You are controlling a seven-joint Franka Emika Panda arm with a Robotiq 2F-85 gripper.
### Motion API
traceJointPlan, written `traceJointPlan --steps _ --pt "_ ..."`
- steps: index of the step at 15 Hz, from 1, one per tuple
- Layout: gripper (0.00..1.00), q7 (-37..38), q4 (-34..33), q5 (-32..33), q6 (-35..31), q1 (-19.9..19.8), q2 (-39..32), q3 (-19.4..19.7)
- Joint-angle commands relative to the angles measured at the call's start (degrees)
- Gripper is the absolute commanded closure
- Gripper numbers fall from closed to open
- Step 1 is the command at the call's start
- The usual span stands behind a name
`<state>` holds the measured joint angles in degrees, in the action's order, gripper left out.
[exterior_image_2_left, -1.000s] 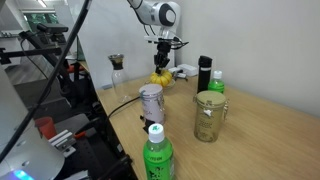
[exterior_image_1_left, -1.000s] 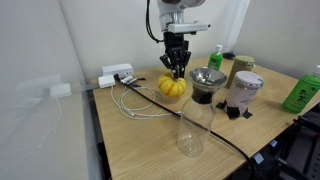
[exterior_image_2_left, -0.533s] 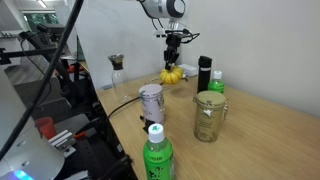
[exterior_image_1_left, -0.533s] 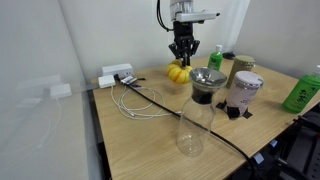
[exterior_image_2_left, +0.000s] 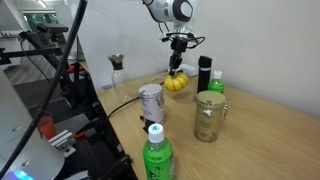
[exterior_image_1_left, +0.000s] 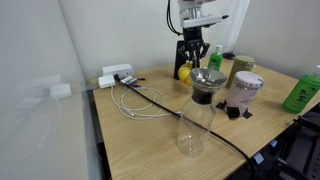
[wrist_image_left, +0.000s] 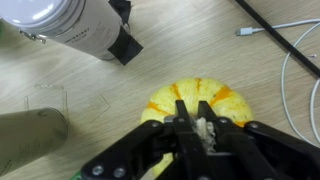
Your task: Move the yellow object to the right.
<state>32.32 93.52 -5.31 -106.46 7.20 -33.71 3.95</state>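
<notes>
The yellow object is a small ribbed yellow-orange pumpkin (wrist_image_left: 200, 100). In the wrist view my gripper (wrist_image_left: 197, 130) is shut on its pale stem from above. In an exterior view the pumpkin (exterior_image_1_left: 183, 72) hangs under the gripper (exterior_image_1_left: 192, 62), just behind the clear glass bottle's dark funnel. In an exterior view the pumpkin (exterior_image_2_left: 177, 83) sits low over the table under the gripper (exterior_image_2_left: 178, 70), left of a black bottle. It does not touch the table.
A clear glass bottle (exterior_image_1_left: 193, 125) with a dark funnel (exterior_image_1_left: 206, 84) stands in front. A lidded jar (exterior_image_1_left: 244, 90), a tan canister (exterior_image_1_left: 243, 68), green bottles (exterior_image_1_left: 303, 92) and a black bottle (exterior_image_2_left: 204, 75) stand around. White cables (exterior_image_1_left: 135, 100) lie on the table.
The gripper has carried the pumpkin across the table, away from the white cables and toward the black bottle and jars.
</notes>
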Motion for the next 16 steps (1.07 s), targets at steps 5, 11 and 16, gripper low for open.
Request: traceJointPlan --steps 5,11,16 --pt "0.82 7.4 4.3 0.3 -4.7 -0.3 -0.2 0.2" --pt "0.82 7.4 4.1 0.3 -4.7 -0.3 -0.4 0.2" --pt "0.96 9.0 3.1 -3.0 -5.2 -2.2 -2.0 0.5"
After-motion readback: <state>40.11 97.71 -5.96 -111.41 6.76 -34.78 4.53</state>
